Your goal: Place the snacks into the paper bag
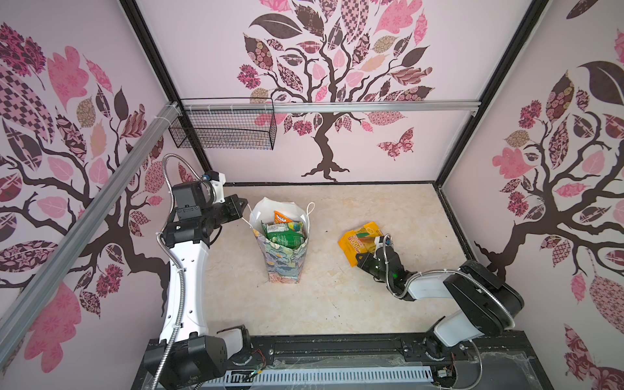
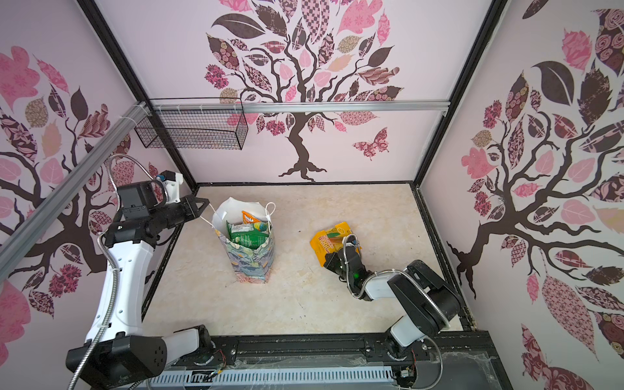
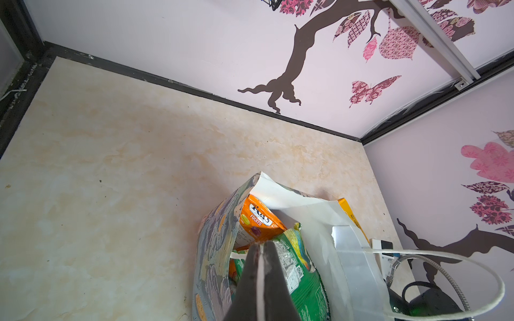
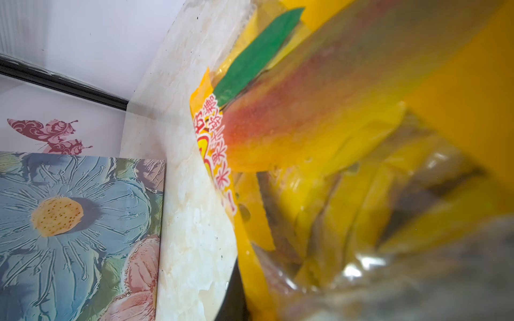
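The paper bag (image 1: 283, 260) (image 2: 251, 261) stands upright mid-table, its mouth open. Inside it show an orange snack packet (image 1: 282, 216) (image 3: 257, 222) and a green one (image 1: 285, 236) (image 3: 303, 278). My left gripper (image 1: 241, 204) (image 3: 260, 244) is shut on the bag's white cord handle at its left rim. The bag's other handle (image 3: 472, 261) loops free. To the right of the bag, a yellow snack packet (image 1: 358, 241) (image 2: 326, 244) (image 4: 333, 139) lies tilted on the table. My right gripper (image 1: 362, 259) (image 2: 330, 260) is shut on its near edge. One dark finger (image 4: 235, 300) shows beside the packet.
A black wire mesh basket (image 1: 223, 128) hangs on the back wall's aluminium rail (image 1: 371, 107), above and behind the left arm. Patterned walls close in the marble tabletop (image 1: 337, 304) on three sides. A black rail (image 1: 337, 347) runs along the front edge.
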Controlling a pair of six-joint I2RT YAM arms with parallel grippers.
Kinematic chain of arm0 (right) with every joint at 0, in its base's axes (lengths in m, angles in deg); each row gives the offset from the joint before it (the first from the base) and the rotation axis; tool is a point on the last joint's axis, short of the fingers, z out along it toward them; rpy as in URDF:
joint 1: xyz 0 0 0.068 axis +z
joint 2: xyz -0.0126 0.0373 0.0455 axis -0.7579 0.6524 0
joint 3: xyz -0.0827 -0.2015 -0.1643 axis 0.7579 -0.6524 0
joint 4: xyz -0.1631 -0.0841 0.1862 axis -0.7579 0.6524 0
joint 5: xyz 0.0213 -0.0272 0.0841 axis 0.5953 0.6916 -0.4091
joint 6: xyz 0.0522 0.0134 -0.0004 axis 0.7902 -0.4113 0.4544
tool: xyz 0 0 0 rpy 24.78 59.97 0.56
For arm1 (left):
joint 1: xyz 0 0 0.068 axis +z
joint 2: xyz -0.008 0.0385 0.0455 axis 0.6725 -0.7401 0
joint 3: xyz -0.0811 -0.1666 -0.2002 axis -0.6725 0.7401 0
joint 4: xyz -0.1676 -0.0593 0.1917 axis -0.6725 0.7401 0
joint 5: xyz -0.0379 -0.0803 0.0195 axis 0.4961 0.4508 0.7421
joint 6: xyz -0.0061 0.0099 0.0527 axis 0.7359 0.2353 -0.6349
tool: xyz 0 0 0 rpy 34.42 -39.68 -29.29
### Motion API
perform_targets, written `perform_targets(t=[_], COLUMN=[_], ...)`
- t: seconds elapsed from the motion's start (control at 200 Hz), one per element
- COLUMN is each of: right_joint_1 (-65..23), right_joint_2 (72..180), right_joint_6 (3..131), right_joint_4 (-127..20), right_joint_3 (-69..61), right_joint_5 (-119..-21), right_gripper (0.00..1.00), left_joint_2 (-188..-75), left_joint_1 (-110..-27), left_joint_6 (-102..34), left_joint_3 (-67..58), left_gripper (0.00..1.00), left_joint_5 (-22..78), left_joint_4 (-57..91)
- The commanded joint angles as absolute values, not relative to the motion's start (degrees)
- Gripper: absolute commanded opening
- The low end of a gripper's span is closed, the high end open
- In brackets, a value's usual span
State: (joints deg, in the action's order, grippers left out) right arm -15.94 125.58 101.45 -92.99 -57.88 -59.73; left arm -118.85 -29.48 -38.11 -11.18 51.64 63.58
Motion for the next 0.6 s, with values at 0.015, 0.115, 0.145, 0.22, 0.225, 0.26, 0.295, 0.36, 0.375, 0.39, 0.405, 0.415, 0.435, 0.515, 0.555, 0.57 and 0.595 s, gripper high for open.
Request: perform_targets(t=[0.015,0.115,0.145,0.22,0.225,0.26,0.295,0.36,0.375,0.39,0.405,0.415,0.435,0.515,0.555,0.57,0.595], right_joint_1=[-15.84,-15.88,-15.88,-15.84,-15.82,-15.82,-15.87,-15.83,-15.87,-15.88,-15.83,-15.82,-15.78,-15.79,-15.75,-15.71,-15.71], right_joint_2=[119.1,114.93,113.67,110.46,110.29,108.67,107.32,105.0,104.52,104.03,103.56,103.25,102.69,100.62,99.73,99.45,98.88], right_joint_6=[95.26,90.33,88.69,85.15,84.85,83.38,81.84,80.16,79.8,79.61,79.34,79.23,79.06,78.53,78.49,78.49,78.33], right_joint_4=[-89.07,-84.58,-82.88,-76.95,-76.57,-74.37,-72.5,-69.67,-69.22,-68.77,-68.43,-68.14,-67.62,-66.71,-66.6,-66.6,-66.6], right_joint_3=[-55.01,-53.46,-52.68,-49.79,-49.6,-48.35,-47.22,-45.67,-45.37,-45.07,-44.78,-44.64,-44.26,-43.26,-42.89,-42.75,-42.55], right_joint_5=[-58.22,-58.72,-59.05,-59.45,-59.53,-60.05,-60.43,-60.51,-60.58,-60.62,-60.77,-60.73,-60.76,-61.34,-61.45,-61.46,-61.53], right_gripper=[0.0,0.0,0.0,0.0,0.0,0.0,0.0,0.0,0.0,0.0,0.0,0.0,0.0,0.0,0.0,0.0,0.0], left_joint_2=[-116.88,-116.76,-116.76,-117.0,-116.96,-117.01,-116.93,-116.66,-116.65,-116.65,-116.65,-116.59,-116.64,-116.55,-116.4,-116.33,-116.3], left_joint_1=[-29.22,-29.18,-29.2,-29.24,-29.2,-29.24,-29.25,-29.25,-29.25,-29.19,-29.2,-29.24,-29.25,-29.19,-29.25,-29.25,-29.21], left_joint_6=[-37.63,-37.63,-37.54,-37.59,-37.55,-37.61,-37.63,-37.6,-37.53,-37.55,-37.51,-37.55,-37.51,-37.62,-37.61,-37.67,-37.72], left_joint_3=[-9.9,-9.75,-9.82,-9.84,-9.87,-9.89,-9.86,-9.72,-9.72,-9.69,-9.67,-9.7,-9.64,-9.76,-9.72,-9.7,-9.62], left_gripper=[0.0,0.0,0.0,0.0,0.0,0.0,0.0,0.0,0.0,0.0,0.0,0.0,0.0,0.0,0.0,0.0,0.0], left_joint_5=[53.0,52.92,52.95,53.14,53.11,53.08,53.11,52.94,52.81,52.75,52.73,52.72,52.76,52.68,52.57,52.51,52.44], left_joint_4=[60.08,60.06,59.96,59.96,59.97,60.06,60.09,59.81,59.78,59.73,59.71,59.78,59.75,59.94,59.97,59.83,59.82])
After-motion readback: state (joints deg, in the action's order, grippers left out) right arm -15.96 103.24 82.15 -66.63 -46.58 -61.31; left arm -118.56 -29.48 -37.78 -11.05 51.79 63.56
